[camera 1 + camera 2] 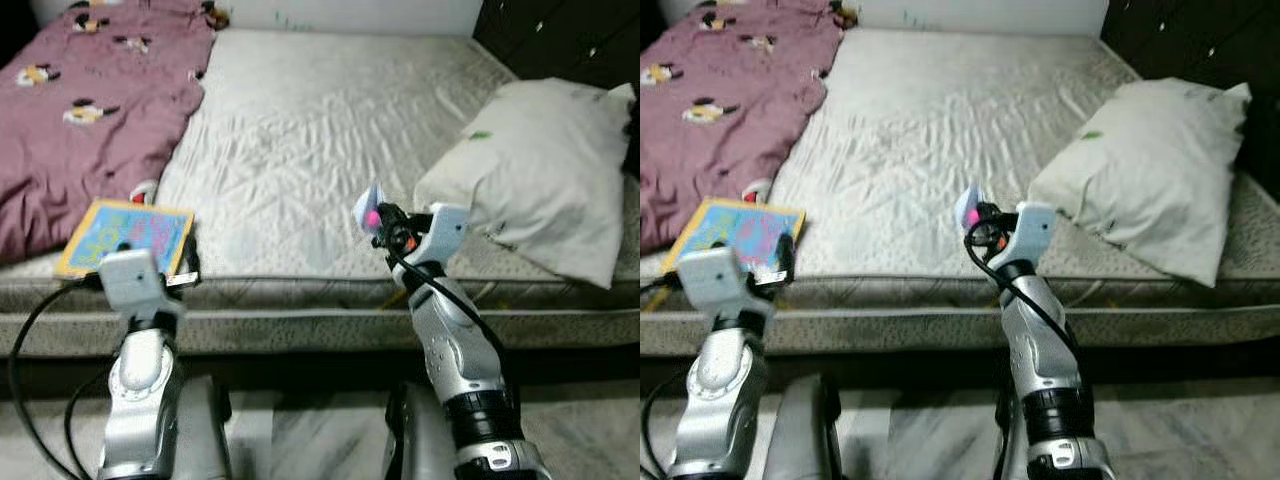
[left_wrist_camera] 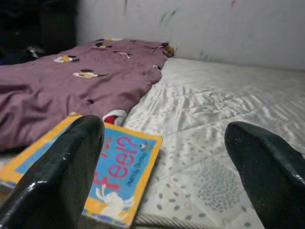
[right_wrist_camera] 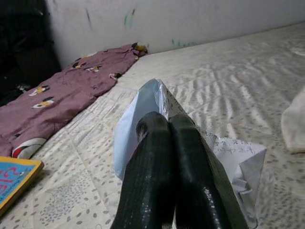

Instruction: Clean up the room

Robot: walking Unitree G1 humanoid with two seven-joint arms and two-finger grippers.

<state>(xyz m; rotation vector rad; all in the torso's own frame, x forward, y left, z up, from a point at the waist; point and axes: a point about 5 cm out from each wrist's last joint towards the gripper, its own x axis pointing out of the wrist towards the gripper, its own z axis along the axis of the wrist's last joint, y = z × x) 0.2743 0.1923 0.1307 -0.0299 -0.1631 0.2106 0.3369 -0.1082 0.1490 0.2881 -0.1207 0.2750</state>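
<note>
Right now my right pincer (image 3: pixel 164 129) pinches a crumpled white paper sheet (image 3: pixel 233 157) above the bed's (image 1: pixel 330 130) front edge; my left pincer (image 2: pixel 162 167) gapes wide beside the colourful yellow-bordered picture book (image 1: pixel 125 236) at the front left corner.

One bed with a pale quilted mattress (image 1: pixel 300 150) carries the rest. One maroon blanket printed with small cartoon figures (image 1: pixel 90 110) lies over its far left corner and left side. One flat children's book with a yellow border and blue cover (image 1: pixel 125 238) sits at the near edge, by the left corner. One white pillow (image 1: pixel 545 165) lies along the right edge. One crumpled sheet of white paper (image 3: pixel 238 157) is pinched in the right pincer (image 3: pixel 164 131). Two pincers in all, counting the left pincer (image 2: pixel 162 157).
</note>
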